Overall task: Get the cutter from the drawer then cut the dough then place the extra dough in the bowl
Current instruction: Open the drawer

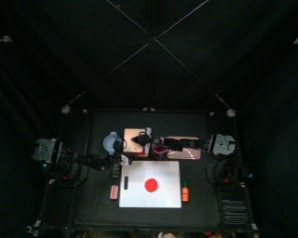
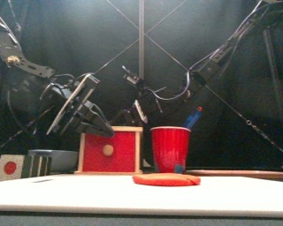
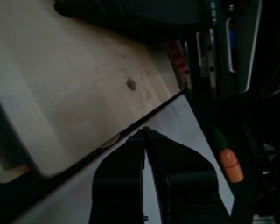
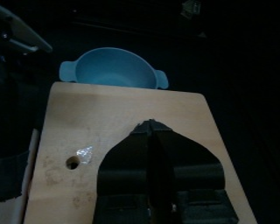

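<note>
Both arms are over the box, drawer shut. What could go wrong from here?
The left gripper and right gripper both sit above the wooden box, so they could collide going for the drawer front. The red cup stands close beside the box; an arm coming down may tip it. Both grippers' jaws look shut and could just push the knob.
</note>
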Controlling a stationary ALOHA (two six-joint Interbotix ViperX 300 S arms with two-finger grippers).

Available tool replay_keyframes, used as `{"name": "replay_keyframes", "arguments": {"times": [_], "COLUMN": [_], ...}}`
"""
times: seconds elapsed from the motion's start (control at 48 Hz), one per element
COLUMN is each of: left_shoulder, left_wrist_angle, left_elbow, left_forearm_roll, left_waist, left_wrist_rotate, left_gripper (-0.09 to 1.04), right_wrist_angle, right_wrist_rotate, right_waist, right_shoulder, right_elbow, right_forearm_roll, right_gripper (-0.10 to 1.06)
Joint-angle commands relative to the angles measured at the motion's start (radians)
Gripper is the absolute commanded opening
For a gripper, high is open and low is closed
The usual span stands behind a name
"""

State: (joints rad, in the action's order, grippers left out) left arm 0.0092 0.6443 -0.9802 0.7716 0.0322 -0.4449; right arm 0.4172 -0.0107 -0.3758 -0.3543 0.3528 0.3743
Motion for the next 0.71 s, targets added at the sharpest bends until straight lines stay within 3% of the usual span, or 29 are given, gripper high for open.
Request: {"name": "replay_keyframes", "arguments": {"times": [0.021, 0.188, 0.708], "left_shoulder": [0.014, 0.012, 0.044], "left_wrist_angle": [-0.002, -0.009, -0.002], "left_elbow": [0.037, 0.040, 0.035], "left_forearm_roll": [0.014, 0.077, 0.175], "left_waist": [0.005, 0.006, 0.002], "left_wrist_rotate": [-0.063, -0.163, -0.179], "left_gripper": [0.69, 0.88, 0.88], "right_wrist_angle": [-0.005, -0.008, -0.011], "right_wrist_rotate": [-0.002, -0.002, -0.002], "right_waist": [0.000, 0.000, 0.003], "right_shoulder": [0.014, 0.012, 0.012], "right_elbow": [-0.017, -0.018, -0.025], "right_forearm_roll": [0.000, 0.000, -0.002], "right_gripper": [-0.03, -0.03, -0.03]}}
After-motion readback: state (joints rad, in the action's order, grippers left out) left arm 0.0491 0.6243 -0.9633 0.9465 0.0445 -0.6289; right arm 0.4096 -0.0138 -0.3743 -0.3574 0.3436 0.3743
